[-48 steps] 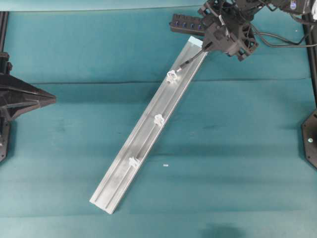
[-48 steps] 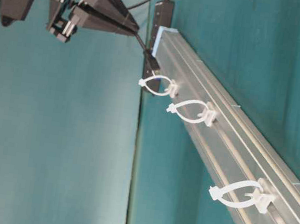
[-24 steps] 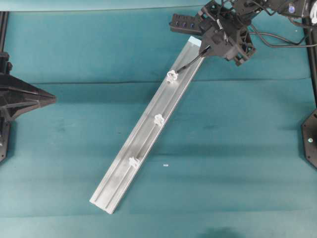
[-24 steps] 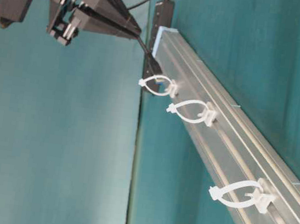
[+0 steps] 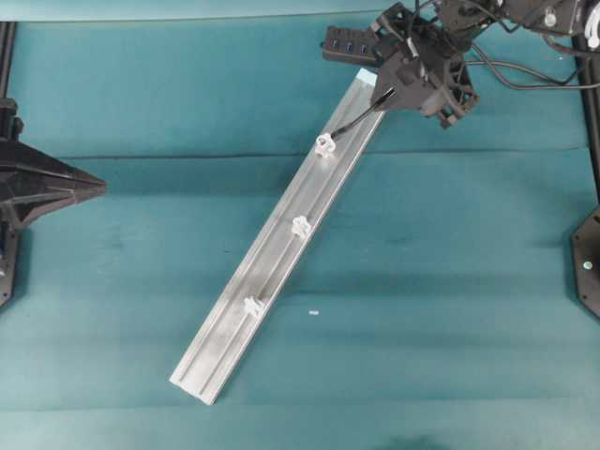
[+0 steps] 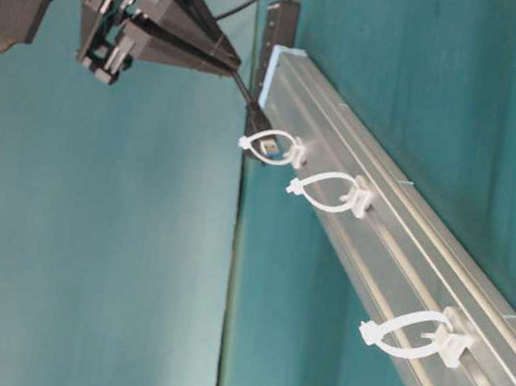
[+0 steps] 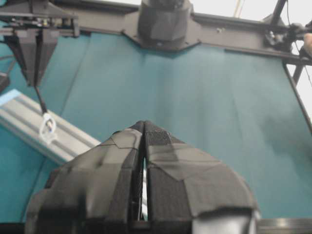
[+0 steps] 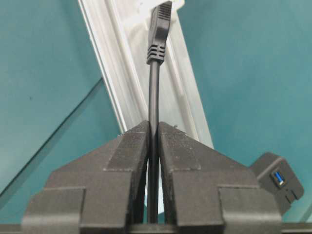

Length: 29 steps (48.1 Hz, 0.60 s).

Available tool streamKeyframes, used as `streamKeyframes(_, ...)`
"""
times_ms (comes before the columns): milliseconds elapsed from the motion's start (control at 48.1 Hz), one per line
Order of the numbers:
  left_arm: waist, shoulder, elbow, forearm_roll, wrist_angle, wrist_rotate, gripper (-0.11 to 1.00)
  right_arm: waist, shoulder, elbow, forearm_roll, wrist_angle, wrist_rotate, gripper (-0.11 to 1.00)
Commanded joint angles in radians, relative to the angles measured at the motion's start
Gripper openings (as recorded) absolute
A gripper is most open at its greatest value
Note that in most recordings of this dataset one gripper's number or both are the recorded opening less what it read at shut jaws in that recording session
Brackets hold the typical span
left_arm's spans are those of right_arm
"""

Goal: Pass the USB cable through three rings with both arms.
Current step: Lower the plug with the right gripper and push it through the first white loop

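Observation:
My right gripper is shut on the USB cable a short way behind its plug. The plug points down the silver rail, with its tip inside the first ring. The three rings show in the overhead view as the first ring, the middle ring and the last ring. In the right wrist view the cable runs out between the jaws of the right gripper to the plug. My left gripper is shut and empty at the left edge, far from the rail; it also shows in its own wrist view.
The black hub with blue ports lies at the rail's far end, beside the right arm. A small white scrap lies on the teal cloth to the right of the last ring. Black frame posts stand at both side edges.
My right gripper has shifted slightly toward the first ring and tilted, and the plug tip has moved into the first ring. The left arm has not moved.

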<state>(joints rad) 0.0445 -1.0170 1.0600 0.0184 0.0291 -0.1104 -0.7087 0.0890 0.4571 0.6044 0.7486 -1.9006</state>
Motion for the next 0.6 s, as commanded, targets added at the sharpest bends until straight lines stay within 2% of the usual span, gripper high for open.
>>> streamKeyframes(0, 0.003, 0.008, -0.023, 0.003, -0.009, -0.002, -0.01, 0.011, 0.008, -0.005, 0.011, -0.003, -0.009, 0.11)
streamKeyframes(291, 0.003, 0.008, -0.023, 0.003, -0.012, -0.003, -0.01, 0.028, 0.023, -0.006, 0.026, -0.043, -0.009, 0.11)
streamKeyframes(582, 0.003, 0.015, -0.021, 0.003, -0.072, -0.006, -0.01, 0.046, 0.028, -0.006, 0.038, -0.043, -0.009, 0.11)
